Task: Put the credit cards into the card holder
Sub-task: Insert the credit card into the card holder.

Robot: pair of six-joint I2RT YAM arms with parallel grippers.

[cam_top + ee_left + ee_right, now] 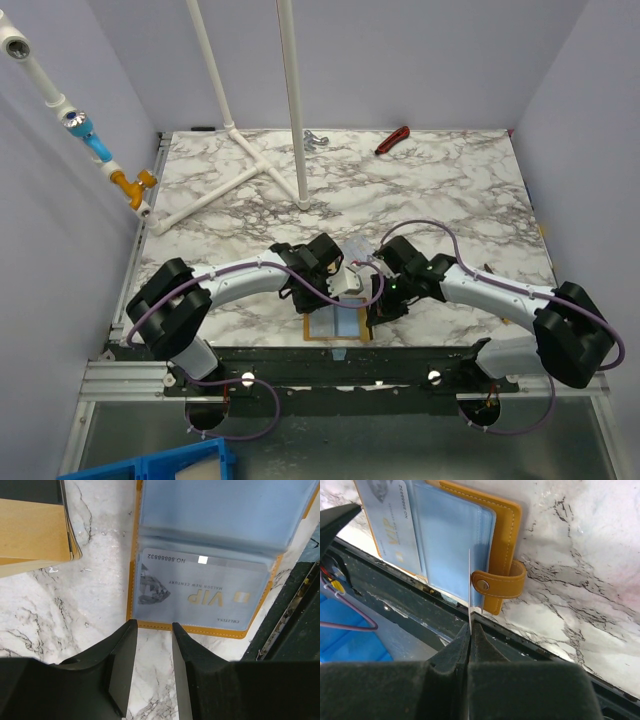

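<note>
The card holder (335, 328) lies open at the table's near edge, mustard-yellow (190, 627) with clear blue sleeves and a snap strap (502, 582). A pale grey-blue credit card (200, 590) marked VIP sits in its left pocket and also shows in the right wrist view (392, 525). A gold-tan credit card (30, 535) with a dark stripe lies on the marble beyond the holder. My left gripper (152, 625) hangs open just short of the holder's left edge, with bare marble between its fingers. My right gripper (471, 627) is shut on a thin pale credit card seen edge-on, above the holder.
A white pipe stand (295, 100) rises from the far middle of the table. A red-and-black tool (393, 139) and a small metal clip (318, 137) lie at the far edge. A black rail (330, 365) borders the near edge, and a blue bin (150, 465) sits below.
</note>
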